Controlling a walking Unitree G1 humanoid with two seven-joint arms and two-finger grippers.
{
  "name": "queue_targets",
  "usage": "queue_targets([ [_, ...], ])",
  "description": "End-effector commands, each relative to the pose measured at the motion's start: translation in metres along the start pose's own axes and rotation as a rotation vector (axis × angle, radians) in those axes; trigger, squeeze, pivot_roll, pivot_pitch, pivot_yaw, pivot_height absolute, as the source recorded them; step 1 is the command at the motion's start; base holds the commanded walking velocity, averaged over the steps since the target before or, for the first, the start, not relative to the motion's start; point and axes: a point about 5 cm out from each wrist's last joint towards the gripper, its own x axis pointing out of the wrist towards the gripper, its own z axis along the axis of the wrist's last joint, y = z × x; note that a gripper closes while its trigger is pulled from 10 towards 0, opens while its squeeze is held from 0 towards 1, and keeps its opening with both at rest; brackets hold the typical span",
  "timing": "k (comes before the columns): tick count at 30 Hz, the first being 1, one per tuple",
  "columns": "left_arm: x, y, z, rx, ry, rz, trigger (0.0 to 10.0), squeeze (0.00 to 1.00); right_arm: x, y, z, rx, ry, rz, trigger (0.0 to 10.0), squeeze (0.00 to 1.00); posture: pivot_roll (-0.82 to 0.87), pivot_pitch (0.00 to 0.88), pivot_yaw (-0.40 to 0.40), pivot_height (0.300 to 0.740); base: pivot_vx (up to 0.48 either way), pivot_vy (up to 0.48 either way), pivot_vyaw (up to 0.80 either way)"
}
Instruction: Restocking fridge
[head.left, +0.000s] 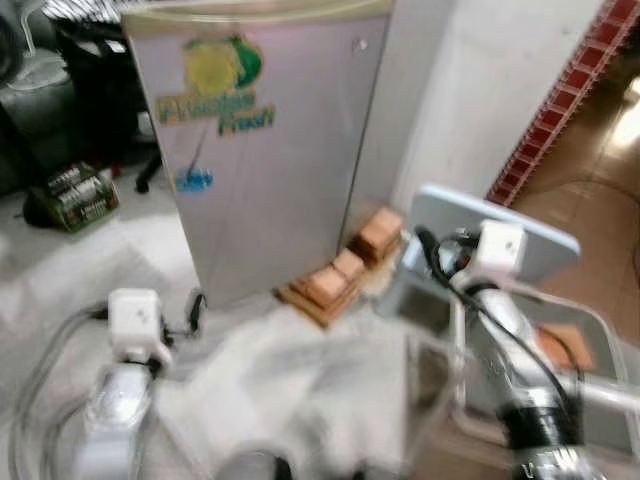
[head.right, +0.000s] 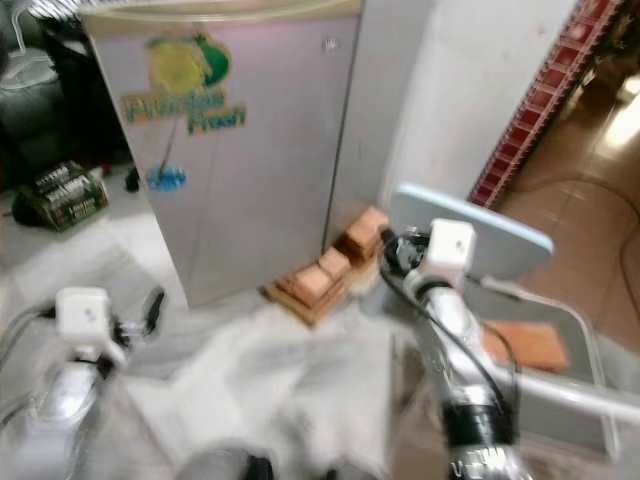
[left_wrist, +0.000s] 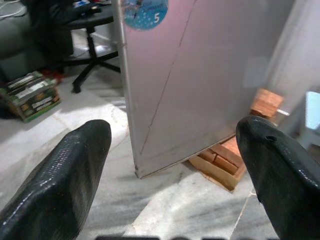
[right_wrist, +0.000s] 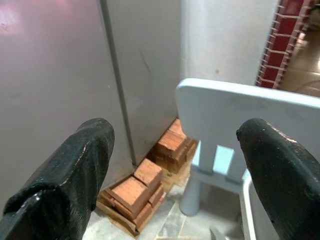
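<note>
You are facing a small fridge (head.left: 265, 150) with its door shut, a yellow and green sticker high on the front and a blue round sticker below it. Judging from this, you are in the approach step of the restocking: the door has not yet been opened and nothing to stock is in either gripper. The head views are blurring, so the robot is probably moving.

Your left gripper (left_wrist: 175, 170) is spreading wide and carrying nothing, pointing at the lower left corner of the fridge door. Your right gripper (right_wrist: 175, 165) is likewise spreading wide and carrying nothing, aiming at the gap between the fridge side and the white wall (head.left: 500, 80), where a light blue plastic chair (right_wrist: 240, 110) is standing. The next move is likely calling for you to close in on the door's edge and find a place to pull; I cannot make out a handle.

The fridge is sitting on stacked bricks (head.left: 345, 265) and a wooden board at its right lower corner, on a pale marble floor (left_wrist: 75, 125). Off to the left, an office chair (left_wrist: 92, 30) and a stack of green boxes (head.left: 80, 195) are standing near a dark sofa. A red tiled strip is running along the wall on the right.
</note>
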Motion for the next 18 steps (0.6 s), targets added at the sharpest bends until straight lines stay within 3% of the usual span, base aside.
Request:
queue_targets([
  [1,0.002,0.006,0.005,0.008,-0.018,0.010,10.0,0.00,0.003,0.009,0.006,0.000,-0.032,0.028,10.0,0.00,0.15,0.000,-0.031,0.740,0.000,0.446,0.00],
  [9,0.003,0.006,0.006,0.005,-0.029,0.004,10.0,0.00,0.012,0.025,0.012,-0.018,-0.064,0.072,10.0,0.00,0.15,0.000,-0.031,0.740,0.000,0.443,0.60],
  [11,0.003,0.006,0.007,0.010,-0.041,-0.003,10.0,0.00,0.013,0.027,0.013,-0.017,-0.066,0.078,10.0,0.00,0.15,0.000,-0.031,0.740,0.334,0.345,0.66],
  [18,0.003,0.008,0.007,0.002,-0.033,-0.007,10.0,0.00,0.022,0.047,0.020,-0.012,-0.084,0.114,10.0,0.00,0.15,0.000,-0.034,0.740,0.461,0.000,0.58],
])
